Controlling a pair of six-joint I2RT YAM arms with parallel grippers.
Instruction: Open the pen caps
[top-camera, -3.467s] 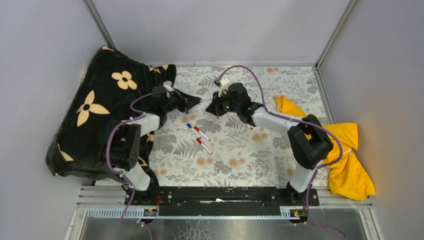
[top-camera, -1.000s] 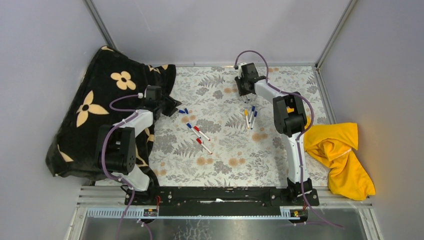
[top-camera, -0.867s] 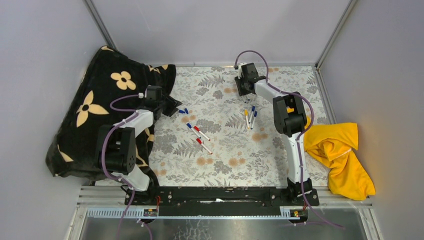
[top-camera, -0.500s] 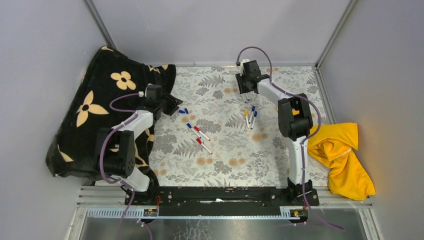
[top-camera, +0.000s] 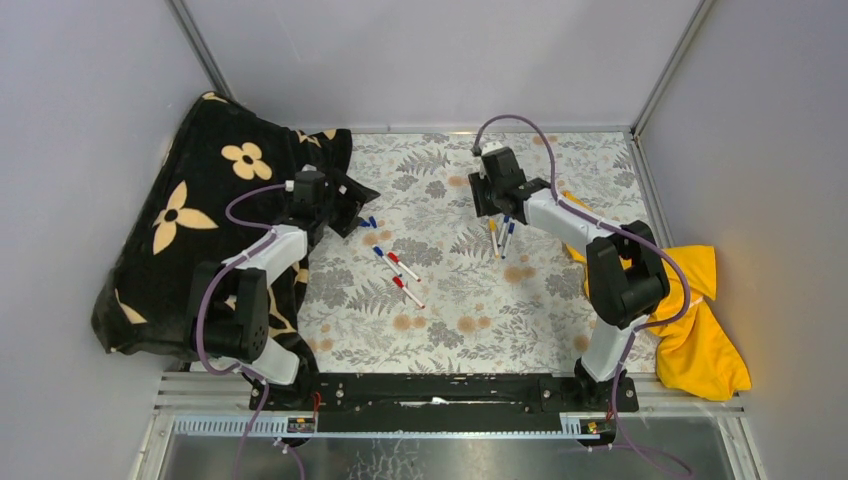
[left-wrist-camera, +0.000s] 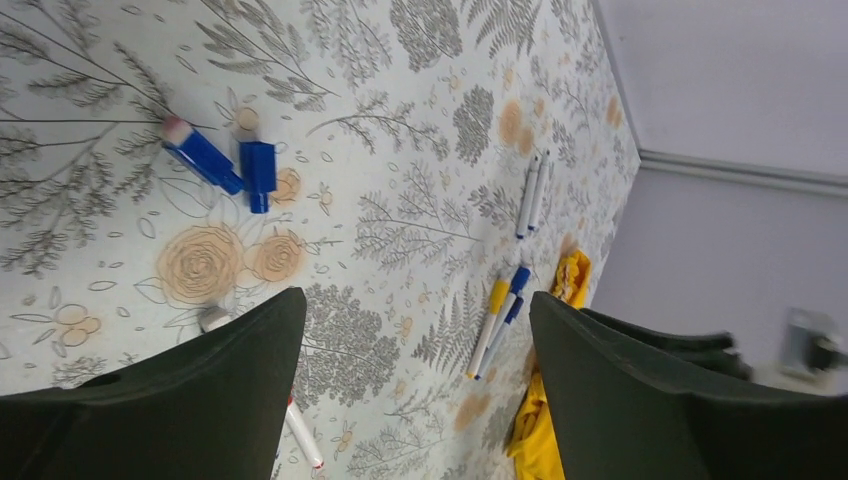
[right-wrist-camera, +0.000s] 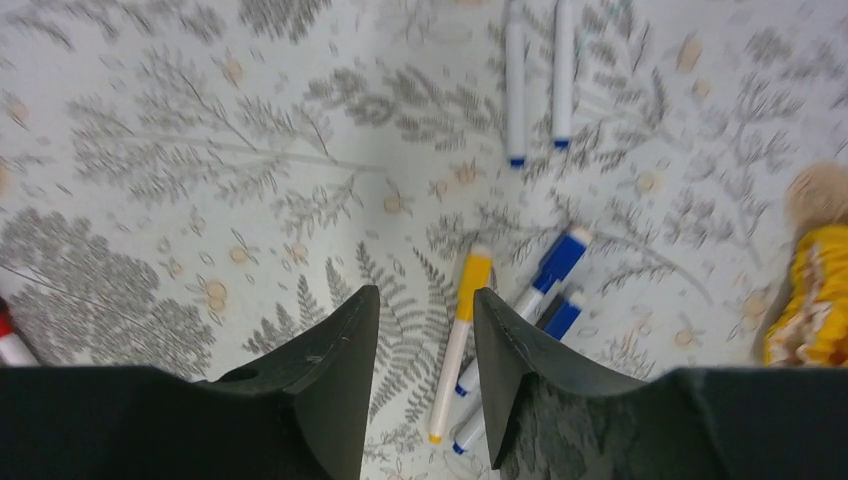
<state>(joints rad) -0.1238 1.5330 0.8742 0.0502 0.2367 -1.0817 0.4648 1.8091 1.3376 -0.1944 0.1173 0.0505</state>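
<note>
Two loose blue pen caps (left-wrist-camera: 258, 172) lie side by side on the floral mat, just ahead of my left gripper (left-wrist-camera: 415, 300), which stands wide open and empty. In the top view these caps (top-camera: 370, 222) sit right of the left gripper (top-camera: 358, 208). Three pens (top-camera: 400, 268) with blue and red ends lie mid-mat. My right gripper (right-wrist-camera: 425, 300) hovers open over a yellow-capped pen (right-wrist-camera: 460, 330). Beside that pen lie two blue-capped pens (right-wrist-camera: 560, 262). Two uncapped white pens (right-wrist-camera: 515, 80) lie farther off. The right gripper (top-camera: 497, 212) holds nothing.
A black cloth with cream flowers (top-camera: 200, 200) is heaped at the left, under the left arm. A yellow cloth (top-camera: 690, 300) lies bunched at the right edge, and its corner (right-wrist-camera: 810, 290) shows near the pens. Grey walls close in the mat.
The left gripper has opened wide and shifted slightly left. The right arm has swung back from the far edge to above the yellow-capped pen, with its jaws wider.
</note>
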